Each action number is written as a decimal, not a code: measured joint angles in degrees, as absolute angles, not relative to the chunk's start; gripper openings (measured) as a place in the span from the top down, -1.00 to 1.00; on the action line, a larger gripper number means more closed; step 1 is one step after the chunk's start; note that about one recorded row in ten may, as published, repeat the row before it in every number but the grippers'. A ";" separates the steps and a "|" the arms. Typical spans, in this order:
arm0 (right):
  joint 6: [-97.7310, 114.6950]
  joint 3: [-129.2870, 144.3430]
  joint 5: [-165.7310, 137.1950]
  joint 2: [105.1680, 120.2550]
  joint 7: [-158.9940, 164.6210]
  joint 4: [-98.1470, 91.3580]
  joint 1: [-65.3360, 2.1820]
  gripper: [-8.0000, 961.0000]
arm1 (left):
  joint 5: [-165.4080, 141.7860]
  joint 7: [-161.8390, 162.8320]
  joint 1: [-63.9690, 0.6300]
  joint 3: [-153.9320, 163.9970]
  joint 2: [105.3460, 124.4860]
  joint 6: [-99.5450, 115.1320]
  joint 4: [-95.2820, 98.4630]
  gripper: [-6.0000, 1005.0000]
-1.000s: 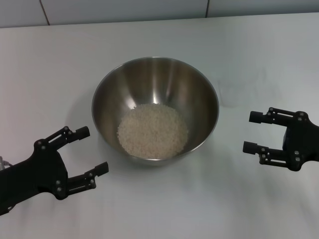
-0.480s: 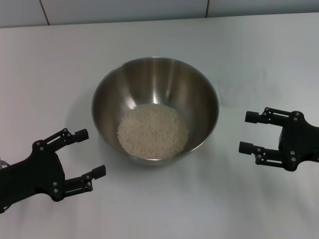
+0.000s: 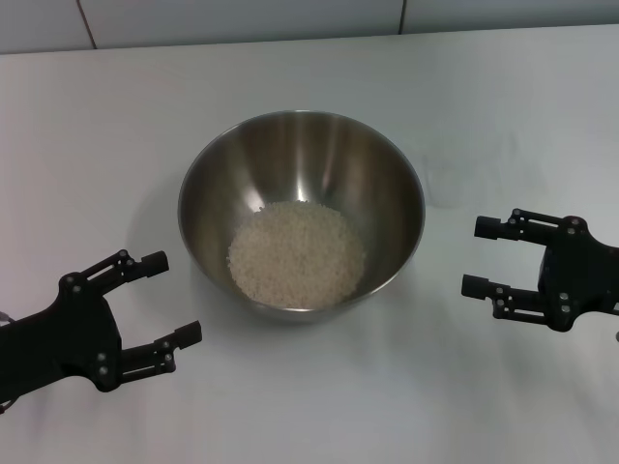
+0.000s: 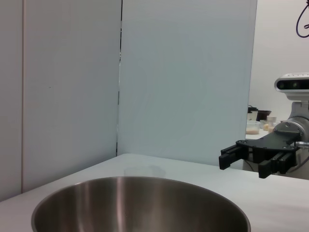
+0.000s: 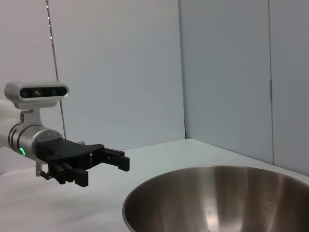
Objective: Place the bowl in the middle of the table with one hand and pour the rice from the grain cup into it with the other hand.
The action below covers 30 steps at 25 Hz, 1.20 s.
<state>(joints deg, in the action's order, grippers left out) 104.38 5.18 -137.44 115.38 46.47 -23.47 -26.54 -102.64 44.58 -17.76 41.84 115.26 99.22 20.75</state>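
Two black tools are flanking the bowl (image 3: 301, 210), which is sitting near the middle of the white worktop (image 3: 116, 126) with its shiny metal inside facing up. Rice (image 3: 296, 253) is lying in the bottom of the bowl as a pale, roughly round heap, with a few stray grains clinging to the inner wall above it. On the robot's left, the left tool (image 3: 164, 300) is hovering just beside the bowl's near-left side, its two thin fingers (image 3: 145, 263) spread wide apart and pointing toward the bowl without touching it, holding nothing. On the robot's right, the right tool (image 3: 481, 257) is hanging near the bowl's right side, apart from the rim, its fingers likewise standing wide and gripping nothing, their tips aimed at the bowl. From the left wrist view the bowl's rim (image 4: 140, 180) is filling the foreground and the right tool (image 4: 244, 157) is showing beyond it; from the right wrist view the left tool (image 5: 104, 159) is showing beyond the bowl's edge (image 5: 203, 170), fingers apart
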 joint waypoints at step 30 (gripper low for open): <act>104.06 5.95 -137.64 115.40 46.61 -25.14 -26.53 -0.49 | -104.06 47.38 -18.32 41.84 115.15 99.30 21.53 -0.73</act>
